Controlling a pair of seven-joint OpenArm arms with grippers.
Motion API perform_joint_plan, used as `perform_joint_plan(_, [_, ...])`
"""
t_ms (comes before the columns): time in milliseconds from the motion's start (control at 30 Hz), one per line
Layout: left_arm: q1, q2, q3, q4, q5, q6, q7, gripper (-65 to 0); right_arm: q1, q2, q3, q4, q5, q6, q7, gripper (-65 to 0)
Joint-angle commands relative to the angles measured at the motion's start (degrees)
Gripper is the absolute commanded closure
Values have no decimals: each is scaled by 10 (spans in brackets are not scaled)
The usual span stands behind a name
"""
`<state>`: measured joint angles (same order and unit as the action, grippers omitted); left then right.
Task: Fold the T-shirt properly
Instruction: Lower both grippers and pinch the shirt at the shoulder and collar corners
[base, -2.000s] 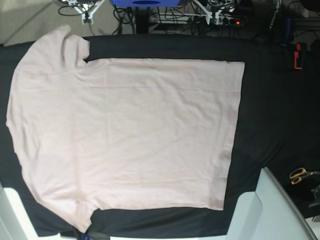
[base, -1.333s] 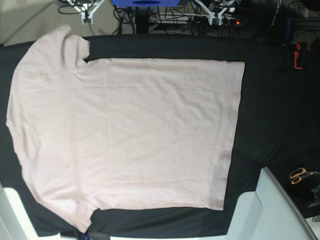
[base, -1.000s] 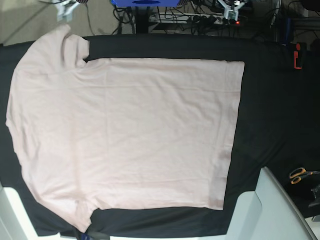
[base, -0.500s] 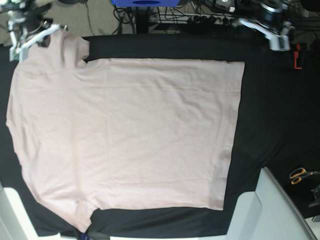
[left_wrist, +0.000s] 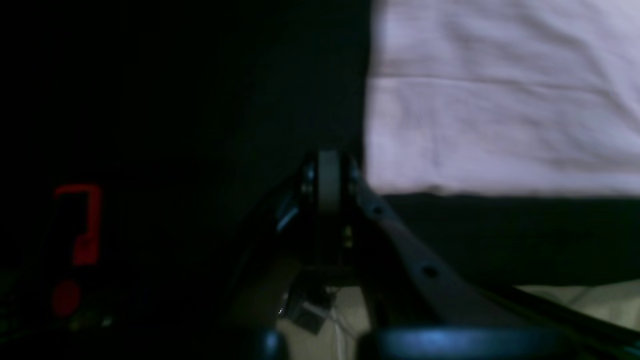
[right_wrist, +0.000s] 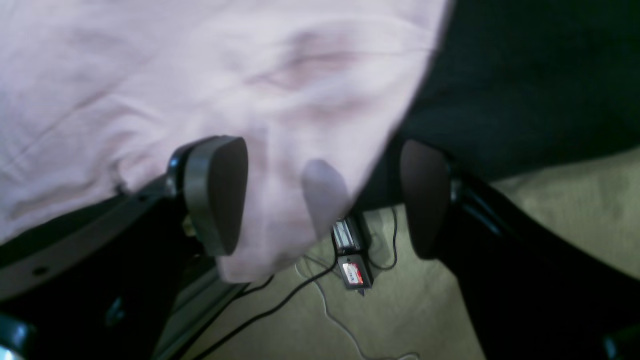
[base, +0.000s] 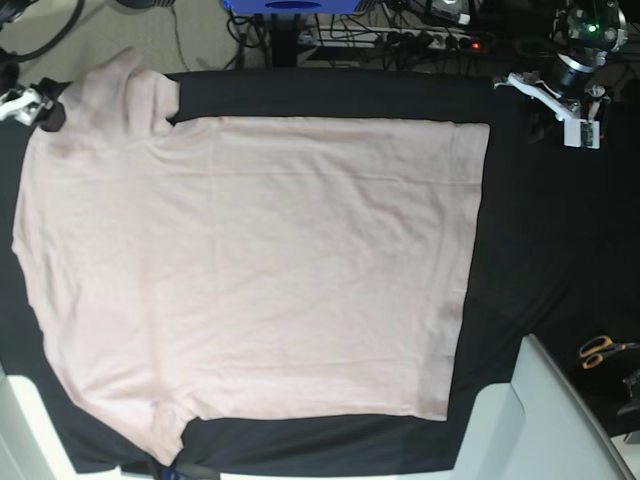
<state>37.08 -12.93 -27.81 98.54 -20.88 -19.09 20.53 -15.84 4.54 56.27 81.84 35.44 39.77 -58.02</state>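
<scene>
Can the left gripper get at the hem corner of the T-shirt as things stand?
Probably yes. The left gripper is shut beside the T-shirt hem corner, with only bare black cloth between, but it would have to open first.

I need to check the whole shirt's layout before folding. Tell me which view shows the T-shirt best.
The base view: the T-shirt lies spread flat there, both sleeves and the hem visible on the black cloth. The left wrist view shows only a hem corner. The right wrist view shows only a blurred sleeve edge between open fingers.
</scene>
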Motion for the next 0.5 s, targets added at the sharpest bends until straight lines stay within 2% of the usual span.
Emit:
perform_joint_plan(0, [-7,2,-13,8,-3,-13,-8,0,8,19,5,-14,10,2,12,-453])
perform_joint_plan(67, [-14,13,-41,1,-3,-35,-8,0,19,36,6,-64,10,2,23,-453])
perform_joint_plan(167, [-26,16,-59,-14,-3,-39,-7,0,33,48,3,-119,10,2,32,-453])
perform_joint_plan(467, [-28,17,-60,-75,-3,-42,-7,0,32,38,0,-152,10,2,29,-452])
